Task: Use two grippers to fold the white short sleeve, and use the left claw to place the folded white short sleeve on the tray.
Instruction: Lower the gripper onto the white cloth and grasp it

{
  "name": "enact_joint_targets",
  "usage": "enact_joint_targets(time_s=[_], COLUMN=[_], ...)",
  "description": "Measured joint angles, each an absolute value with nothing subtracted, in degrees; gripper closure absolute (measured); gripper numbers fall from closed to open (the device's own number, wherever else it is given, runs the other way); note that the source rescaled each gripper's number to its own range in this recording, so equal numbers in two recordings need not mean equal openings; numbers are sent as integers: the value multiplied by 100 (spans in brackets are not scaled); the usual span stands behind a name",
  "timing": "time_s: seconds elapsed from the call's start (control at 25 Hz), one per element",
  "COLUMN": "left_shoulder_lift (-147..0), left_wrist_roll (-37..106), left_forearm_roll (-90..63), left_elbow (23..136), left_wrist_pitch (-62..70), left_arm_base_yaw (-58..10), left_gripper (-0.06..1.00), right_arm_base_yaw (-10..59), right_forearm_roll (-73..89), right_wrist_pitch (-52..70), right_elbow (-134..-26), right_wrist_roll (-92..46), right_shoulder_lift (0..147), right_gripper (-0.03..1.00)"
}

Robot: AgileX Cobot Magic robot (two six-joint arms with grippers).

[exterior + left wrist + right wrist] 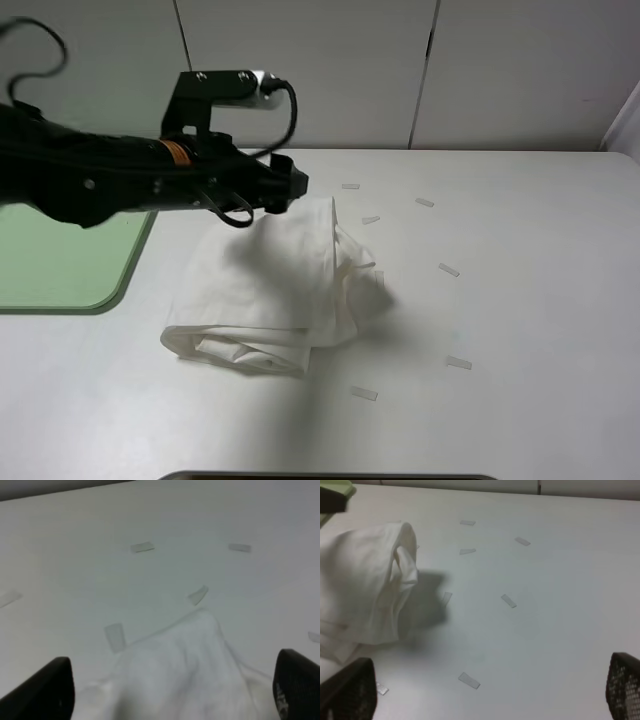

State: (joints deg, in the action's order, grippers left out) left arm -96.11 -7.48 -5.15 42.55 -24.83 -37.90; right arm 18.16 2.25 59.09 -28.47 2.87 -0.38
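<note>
1. i read the white short sleeve [275,295] as already folded into a thick bundle on the table [520,300], roughly mid-table, with its long axis running from the near-left edge up toward the far-right corner that peaks under my left arm.

2. the left gripper [285,188] hangs over that far, raised corner of the bundle. in the left wrist view the cloth [190,675] sits between and just below the two fingers [45,690], which stand wide apart at the frame's edges; i cannot tell whether they touch the fabric yet.

3. the relation i'd steer by: the bundle lies below and toward the near side of the left claw, and the tray [65,265] lies well to the left of it, past the bundle's left edge. the left arm is plainly the nearer one.

4. the right gripper [490,695] is out of the high view. its own camera shows only two finger tips spread wide with nothing between them, well apart from the shirt [365,590], over bare table scattered with paper strips [508,600].

5. hard to make out: the left arm's body covers part of the tray and the bundle's far edge; the print and neck label are folded out of sight; the left wrist view is blurred, so the depth of the claw above the cloth is a guess.
</note>
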Motion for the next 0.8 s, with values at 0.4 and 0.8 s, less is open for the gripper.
enact_joint_targets(time_s=[0.4,0.8], left_shoulder_lift=[-8354,-8802], left_wrist_roll=[-349,3835], left_forearm_roll=[-1555,-4697], left_elbow=[4278,4030], left_wrist_pitch=[1094,2325], left_arm_base_yaw=[-2171,-973], left_gripper=[15,15], right_arm_base_yaw=[1816,1816], right_forearm_roll=[225,225], right_wrist_pitch=[5909,5909], right_elbow=[-2847,-2847], right_wrist_roll=[287,287], right_shoulder_lift=[-38,-38], right_gripper=[-3,-3])
